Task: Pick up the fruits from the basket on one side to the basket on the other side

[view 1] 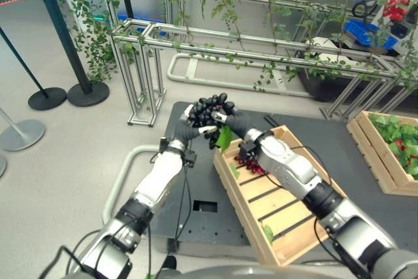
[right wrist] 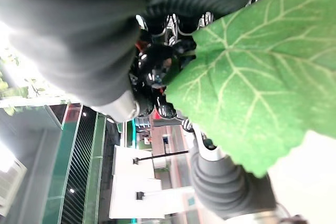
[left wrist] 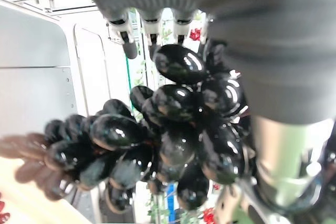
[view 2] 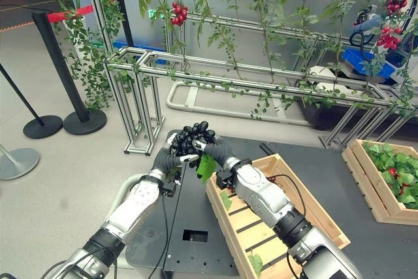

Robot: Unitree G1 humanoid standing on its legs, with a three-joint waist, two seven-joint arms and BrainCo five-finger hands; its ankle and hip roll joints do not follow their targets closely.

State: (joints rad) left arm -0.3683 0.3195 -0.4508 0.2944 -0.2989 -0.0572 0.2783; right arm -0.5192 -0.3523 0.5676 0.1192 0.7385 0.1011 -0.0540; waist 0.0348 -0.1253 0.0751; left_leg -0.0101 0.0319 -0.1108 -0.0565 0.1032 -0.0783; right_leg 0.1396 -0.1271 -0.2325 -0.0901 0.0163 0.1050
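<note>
black grapes (left wrist: pixel 173 140) between both hands' fingers (left wrist: pixel 126 38)

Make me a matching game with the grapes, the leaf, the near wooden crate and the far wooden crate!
Things:
1. black grapes
2. green leaf
3. near wooden crate
4. far wooden crate

Where or how:
A. full of green leaves with red fruit
B. hanging below the bunch
C. under the right arm, slats mostly bare
D. held up between the left hand and the right hand

Pairs: 1-D, 2-B, 3-C, 4-A
</note>
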